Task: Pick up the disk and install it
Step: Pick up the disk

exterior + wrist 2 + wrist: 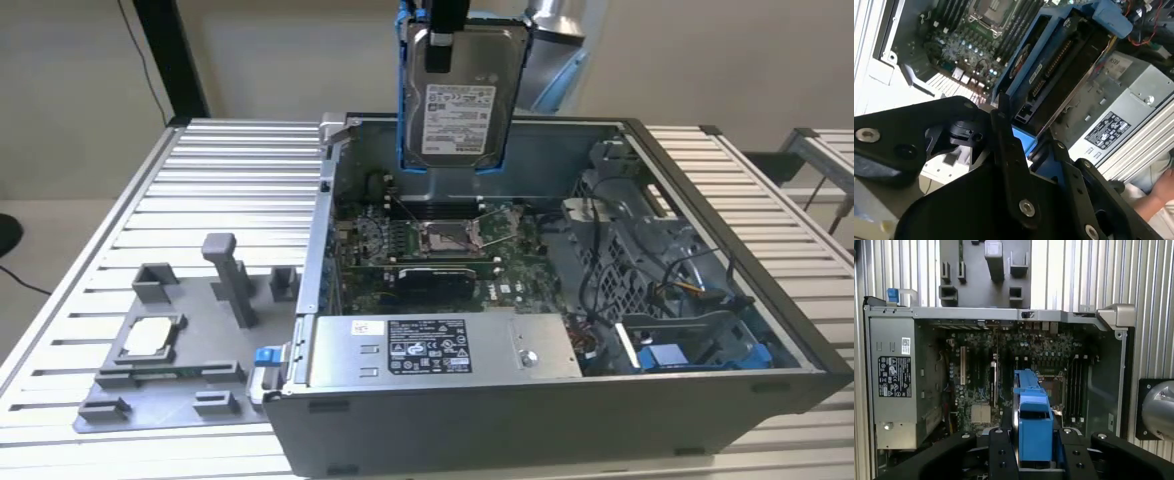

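Step 1 of 2 is done: I have the disk (458, 95) off its rest and in the air. My gripper (1035, 440) is clamped on it, with a black finger (1004, 455) against each flat side of its blue frame in the first wrist view. The disk hangs upright, label outward, touching nothing, above the far part of the open computer case (801, 372) and over the motherboard (441, 250). Installing is not done. What I take for the drive bay (687, 352), near and toward the exterior view's right, lies well apart. My wrist points straight down into the case.
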{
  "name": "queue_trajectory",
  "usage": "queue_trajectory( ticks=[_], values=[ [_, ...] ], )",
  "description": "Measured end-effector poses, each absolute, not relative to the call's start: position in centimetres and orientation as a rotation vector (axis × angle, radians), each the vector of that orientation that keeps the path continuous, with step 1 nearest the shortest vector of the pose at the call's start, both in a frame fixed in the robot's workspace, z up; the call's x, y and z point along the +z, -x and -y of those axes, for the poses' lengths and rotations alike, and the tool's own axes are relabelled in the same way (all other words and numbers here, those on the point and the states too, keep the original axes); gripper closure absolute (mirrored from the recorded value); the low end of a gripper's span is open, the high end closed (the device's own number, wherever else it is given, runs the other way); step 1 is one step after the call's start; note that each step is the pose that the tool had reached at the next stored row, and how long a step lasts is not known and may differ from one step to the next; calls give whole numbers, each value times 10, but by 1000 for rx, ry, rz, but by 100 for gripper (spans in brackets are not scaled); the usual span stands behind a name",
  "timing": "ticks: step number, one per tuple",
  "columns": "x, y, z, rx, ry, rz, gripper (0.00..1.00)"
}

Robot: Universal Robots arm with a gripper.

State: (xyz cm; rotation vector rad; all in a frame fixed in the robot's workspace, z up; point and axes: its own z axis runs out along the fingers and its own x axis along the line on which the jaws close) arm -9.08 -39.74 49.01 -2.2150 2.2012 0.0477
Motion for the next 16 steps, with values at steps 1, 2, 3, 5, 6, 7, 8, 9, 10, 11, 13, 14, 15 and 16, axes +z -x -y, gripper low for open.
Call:
queue_trajectory(
  ticks=[1,2,3,5,6,7,8,9,10,11,13,14,15,16],
  values=[
    [490,86,397,48,2215,-2201,100],
    [490,82,397,48,2215,-2201,100],
    [490,77,397,48,2215,-2201,100],
    [490,68,397,48,2215,-2201,100],
    [490,64,397,48,2215,-2201,100],
    [490,59,397,48,2215,-2201,100],
    [490,55,397,48,2215,-2201,100],
    [490,50,397,48,2215,-2201,100],
    [490,46,397,48,2215,-2201,100],
    [490,41,397,48,2215,-2201,100],
    [490,32,397,48,2215,-2201,100],
    [490,27,397,48,2215,-2201,100],
    [490,23,397,48,2215,-2201,100],
    [490,18,397,48,2215,-2201,100]
  ],
)
